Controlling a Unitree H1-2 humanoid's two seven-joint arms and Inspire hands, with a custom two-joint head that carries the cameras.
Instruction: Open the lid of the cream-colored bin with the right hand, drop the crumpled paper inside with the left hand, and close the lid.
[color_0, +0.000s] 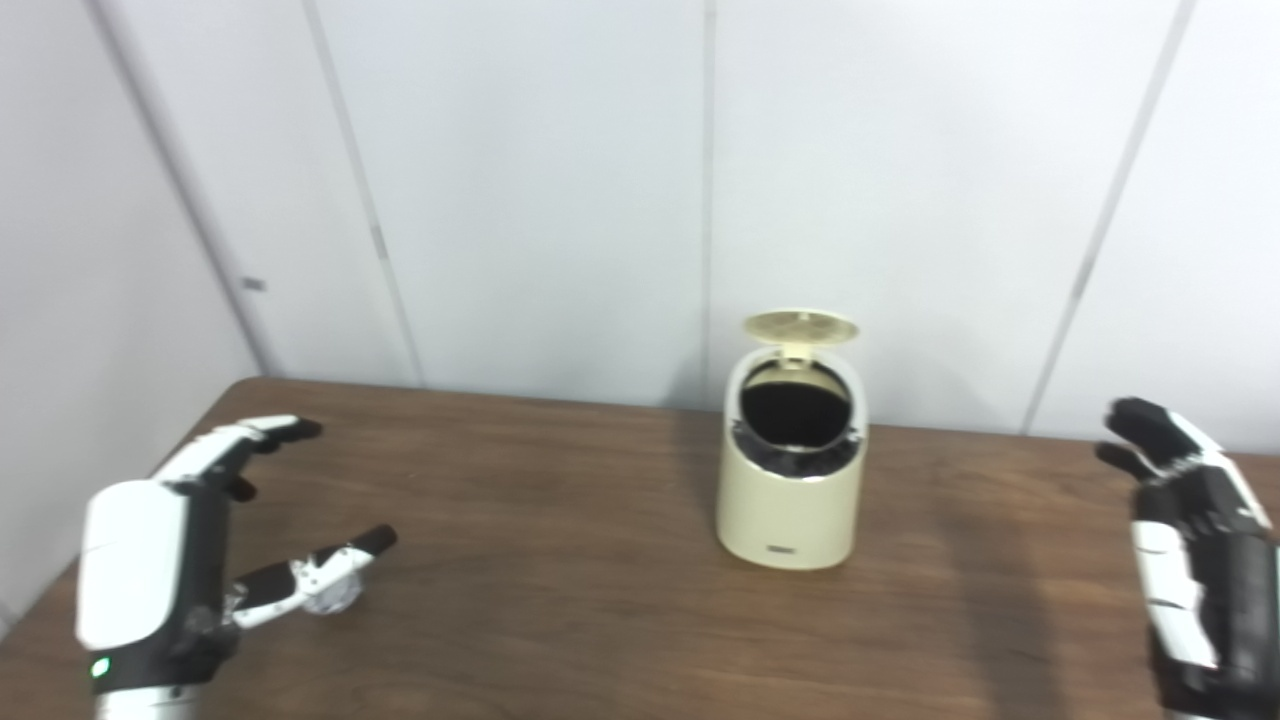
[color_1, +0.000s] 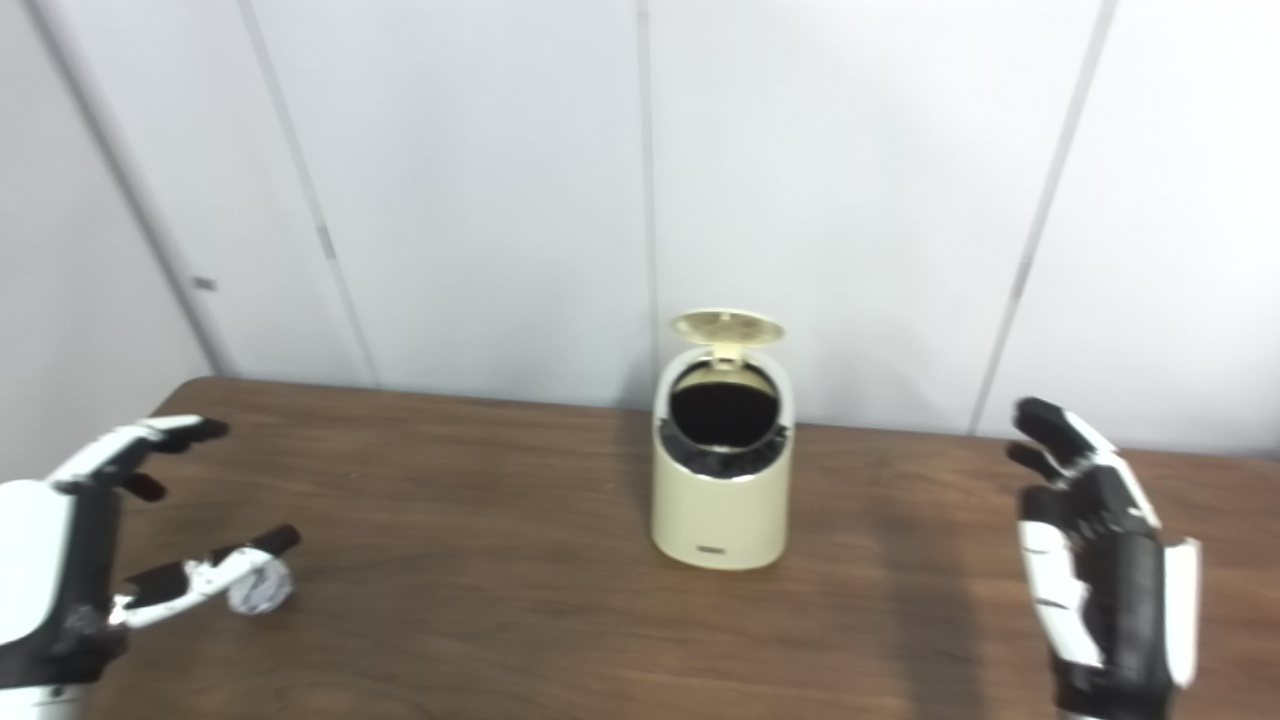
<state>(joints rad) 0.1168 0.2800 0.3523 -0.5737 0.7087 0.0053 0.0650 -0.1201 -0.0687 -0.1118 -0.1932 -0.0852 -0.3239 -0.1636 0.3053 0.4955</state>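
Small crumpled ball of pale paper (color_1: 260, 587) on brown wooden desk (color_0: 560, 620), just beside left robot hand (color_0: 200, 540).

Lay inward of spread, empty fingers; right robot hand (color_1: 1095, 560) likewise spread, far off; cream-coloured cylindrical bin (color_0: 792, 470) mid-desk, round lid (color_0: 800, 326) raised.

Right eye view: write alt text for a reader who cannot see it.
A cream bin stands on a brown table with its lid flipped up, showing a dark inside. The left robot hand is open near a crumpled paper lying on the table; the right robot hand is open and empty, apart from the bin.
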